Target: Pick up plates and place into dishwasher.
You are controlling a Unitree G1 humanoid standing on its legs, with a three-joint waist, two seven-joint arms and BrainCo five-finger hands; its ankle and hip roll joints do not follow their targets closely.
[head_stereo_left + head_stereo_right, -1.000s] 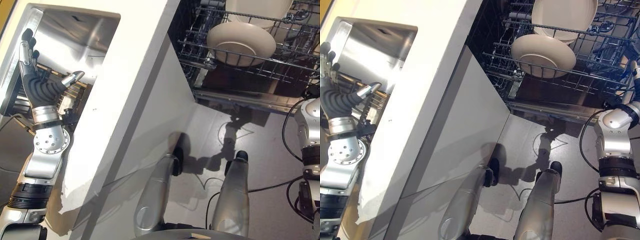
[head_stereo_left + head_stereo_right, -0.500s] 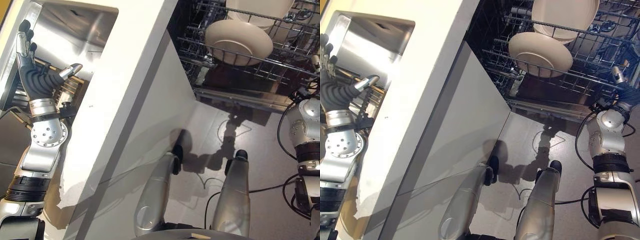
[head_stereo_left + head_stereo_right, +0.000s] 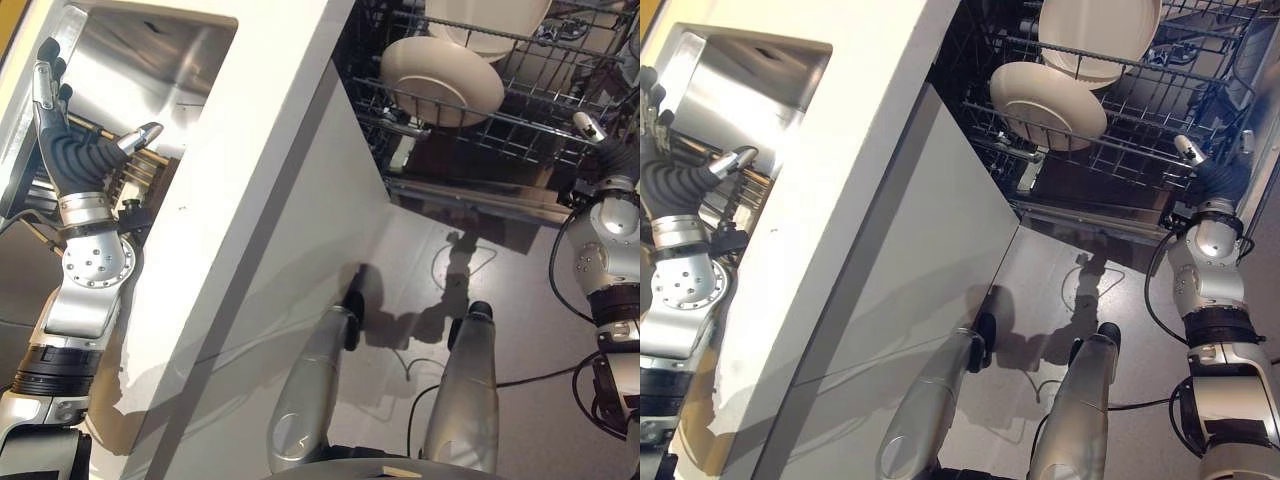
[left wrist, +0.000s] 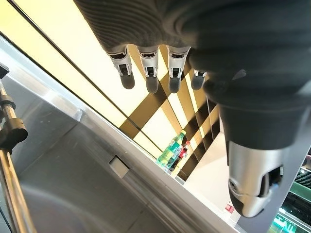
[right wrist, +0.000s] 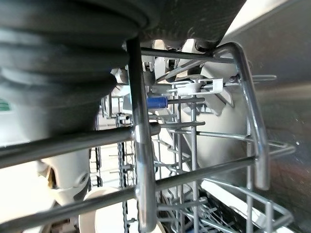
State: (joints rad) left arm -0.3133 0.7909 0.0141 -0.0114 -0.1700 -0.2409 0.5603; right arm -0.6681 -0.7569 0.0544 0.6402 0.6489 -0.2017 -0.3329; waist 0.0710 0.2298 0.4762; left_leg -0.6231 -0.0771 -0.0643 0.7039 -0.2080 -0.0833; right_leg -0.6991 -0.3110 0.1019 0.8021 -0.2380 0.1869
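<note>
Two cream plates stand in the wire rack (image 3: 520,130) of the open dishwasher: a smaller plate (image 3: 440,80) in front and a larger plate (image 3: 485,20) behind it. My right hand (image 3: 603,155) is at the rack's front right corner, and in the right wrist view its dark cover (image 5: 58,58) lies right against the rack's wires (image 5: 141,145). My left hand (image 3: 62,140) is held up over the steel sink (image 3: 150,70), open and holding nothing. In the left wrist view its fingers (image 4: 148,73) point past the sink's rim toward the yellow-lit wall beyond.
A white counter (image 3: 260,200) with its tall side panel separates the sink from the dishwasher. A drying rack of bars (image 3: 140,180) lies in the sink beside my left hand. The open dishwasher door (image 3: 450,260) lies flat below the wire rack.
My right arm has moved across and a little down, bringing the hand to the rack's front corner. The view has shifted a little. My left hand has barely moved.
</note>
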